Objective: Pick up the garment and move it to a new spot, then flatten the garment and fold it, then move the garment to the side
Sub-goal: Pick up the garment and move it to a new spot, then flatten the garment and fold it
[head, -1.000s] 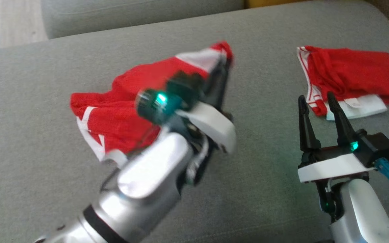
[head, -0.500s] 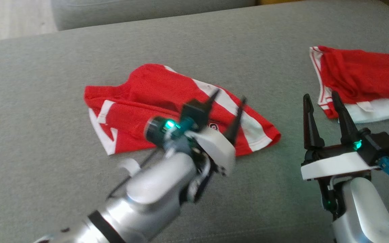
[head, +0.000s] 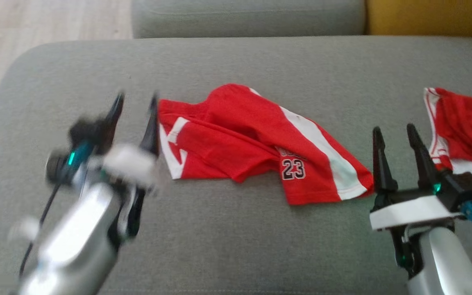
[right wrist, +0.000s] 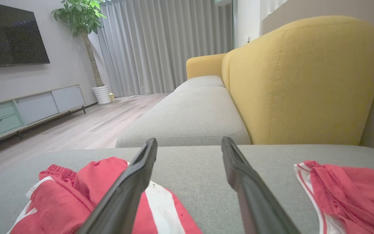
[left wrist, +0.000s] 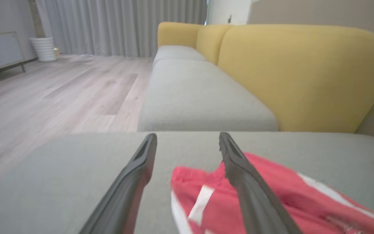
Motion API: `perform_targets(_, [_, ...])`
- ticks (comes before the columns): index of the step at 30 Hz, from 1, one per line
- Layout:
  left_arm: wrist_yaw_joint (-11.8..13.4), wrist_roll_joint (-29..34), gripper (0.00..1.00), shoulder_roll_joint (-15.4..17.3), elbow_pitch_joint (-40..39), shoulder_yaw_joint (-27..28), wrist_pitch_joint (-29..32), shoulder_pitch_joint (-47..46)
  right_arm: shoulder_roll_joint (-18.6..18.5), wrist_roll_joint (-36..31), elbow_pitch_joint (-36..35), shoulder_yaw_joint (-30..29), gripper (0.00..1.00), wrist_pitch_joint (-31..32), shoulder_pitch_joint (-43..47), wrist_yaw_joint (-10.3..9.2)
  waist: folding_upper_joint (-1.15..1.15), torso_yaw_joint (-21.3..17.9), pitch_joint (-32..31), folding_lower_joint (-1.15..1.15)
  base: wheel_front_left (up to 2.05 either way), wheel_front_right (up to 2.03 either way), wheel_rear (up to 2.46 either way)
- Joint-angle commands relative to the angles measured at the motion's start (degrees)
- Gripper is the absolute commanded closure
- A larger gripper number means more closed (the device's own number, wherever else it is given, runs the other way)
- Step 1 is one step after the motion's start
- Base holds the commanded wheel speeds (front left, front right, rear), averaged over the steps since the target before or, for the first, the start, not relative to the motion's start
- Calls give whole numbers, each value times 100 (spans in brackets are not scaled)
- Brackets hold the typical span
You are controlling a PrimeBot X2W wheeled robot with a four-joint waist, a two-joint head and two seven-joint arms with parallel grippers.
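The garment (head: 256,139), red shorts with white side stripes and a "23" print, lies crumpled on the grey sofa cushion (head: 236,246). My left gripper (head: 135,102) stands open and empty just off its left edge, blurred by motion. In the left wrist view the garment (left wrist: 271,195) lies to the right of my open left gripper (left wrist: 187,138). My right gripper (head: 393,131) is open and empty beside the garment's right hem. In the right wrist view the garment (right wrist: 73,195) sits at lower left of the open right gripper (right wrist: 188,143).
A second red and white piece of clothing (head: 465,131) lies at the cushion's right edge, also in the right wrist view (right wrist: 352,191). A yellow sofa back (right wrist: 304,81) rises behind. More grey cushions (left wrist: 200,97) extend away. Wood floor (head: 35,24) lies off the left edge.
My left gripper let go of the garment, which dropped flat on the cushion, and the arm swung away to the garment's left edge. The head camera shifted. The right arm stayed put.
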Motion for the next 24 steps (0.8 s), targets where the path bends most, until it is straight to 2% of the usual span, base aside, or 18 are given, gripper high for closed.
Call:
perform_targets(1, [-51, 97, 0, 214, -228, 360, -68, 151, 2, -42, -191, 136, 0, 19, -45, -5, 0, 130, -70, 0, 0, 0, 0])
perform_targets(5, [-125, 346, 0, 185, -610, 1054, -69, 1118, 2, -76, -188, 180, 0, 102, 63, -5, 0, 254, -101, 0, 0, 0, 0])
perform_targets(9, [-261, 590, 0, -149, -846, 1662, -69, 1848, 2, -137, -235, 181, 0, 179, 125, -5, 0, 376, -69, 0, 0, 0, 0])
perform_targets(14, [-596, 953, 0, -551, -877, 2109, -69, 2067, 2, -424, -385, 524, 0, 424, -98, -5, 0, 549, 78, 0, 0, 0, 0])
perform_targets(18, [-927, 1207, 0, -894, -686, 2344, -69, 1992, -211, -497, -339, 1627, 0, 992, -684, -5, 0, 757, 309, 0, 0, 0, 0])
perform_targets(24, [-1273, 1446, 0, -1293, -458, 2523, -70, 1845, -801, 182, 146, 3060, 0, 1733, -1791, -5, 0, 1125, 657, 0, 0, 0, 0])
